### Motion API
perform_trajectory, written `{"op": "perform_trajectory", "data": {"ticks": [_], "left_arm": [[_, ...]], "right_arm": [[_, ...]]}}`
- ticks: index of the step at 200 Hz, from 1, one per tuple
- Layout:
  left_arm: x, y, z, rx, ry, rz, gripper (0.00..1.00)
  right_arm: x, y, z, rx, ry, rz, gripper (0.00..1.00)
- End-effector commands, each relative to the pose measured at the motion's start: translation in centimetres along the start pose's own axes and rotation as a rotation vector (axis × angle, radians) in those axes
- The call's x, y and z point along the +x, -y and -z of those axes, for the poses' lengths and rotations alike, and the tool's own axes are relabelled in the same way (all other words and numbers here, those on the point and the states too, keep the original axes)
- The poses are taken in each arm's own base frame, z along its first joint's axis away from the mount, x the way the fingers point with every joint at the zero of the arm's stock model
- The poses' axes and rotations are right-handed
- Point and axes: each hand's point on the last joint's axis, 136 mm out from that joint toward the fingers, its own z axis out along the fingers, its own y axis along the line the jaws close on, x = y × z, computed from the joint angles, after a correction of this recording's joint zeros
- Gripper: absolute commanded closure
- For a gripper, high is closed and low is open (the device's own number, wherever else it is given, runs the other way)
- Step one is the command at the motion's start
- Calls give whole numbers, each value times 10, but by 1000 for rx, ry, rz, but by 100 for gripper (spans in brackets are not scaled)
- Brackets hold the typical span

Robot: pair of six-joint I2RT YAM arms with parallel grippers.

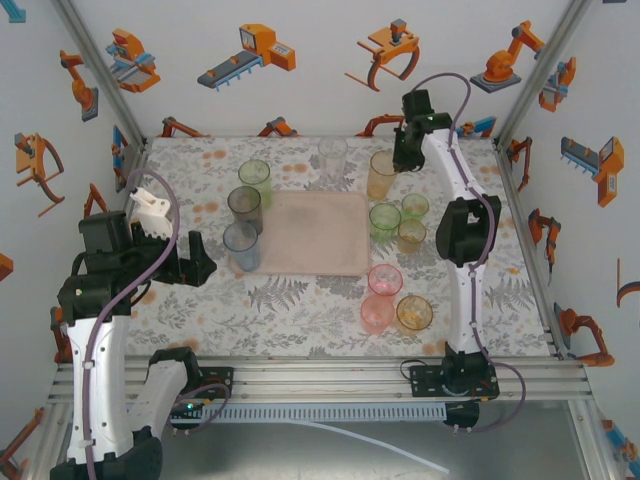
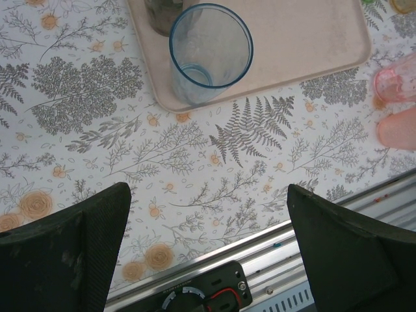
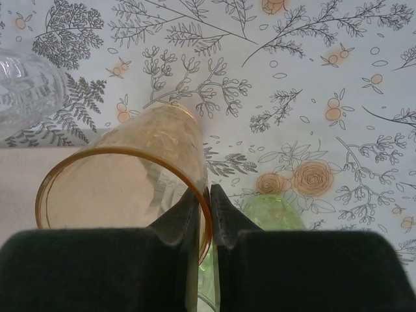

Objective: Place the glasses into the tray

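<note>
The right tool (image 3: 209,195) is closed on the rim of a translucent amber glass tumbler (image 3: 162,136), one finger inside and one outside. The tumbler is near the far edge of the floral tabletop (image 1: 300,320), just beside the far right corner of the flat pale pink rectangular tray (image 1: 315,235). The left tool (image 2: 208,195) hangs wide apart and empty over the tabletop's left side. A blue tinted tumbler (image 2: 209,52) stands in the tray's near left corner, with a grey tumbler (image 1: 245,208) farther along that edge. A green tumbler (image 1: 385,220), a pink tumbler (image 1: 385,278) and an orange tumbler (image 1: 414,313) stand on the tabletop right of the tray.
</note>
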Motion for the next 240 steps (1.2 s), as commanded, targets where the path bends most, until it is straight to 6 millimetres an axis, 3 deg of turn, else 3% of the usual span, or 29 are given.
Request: {"op": "perform_trajectory", "data": {"ticks": [1,56,116,160,240], "left_arm": [[-2,2,1,13,18,15,2],[-4,1,1,8,20,15,2],[-3,-5,1,-20,20,20,2],[-2,-12,-1,-50,5,28,2],[-2,-11,5,-57,28,39,1]], "right_arm": [[-10,8,8,34,29,13,90],[-26,7,27,34,86,13,98],[-46,2,77,16,178,5,99],[-41,1,113,-3,200,19,99],[-11,-30,199,-11,256,176,100]]}}
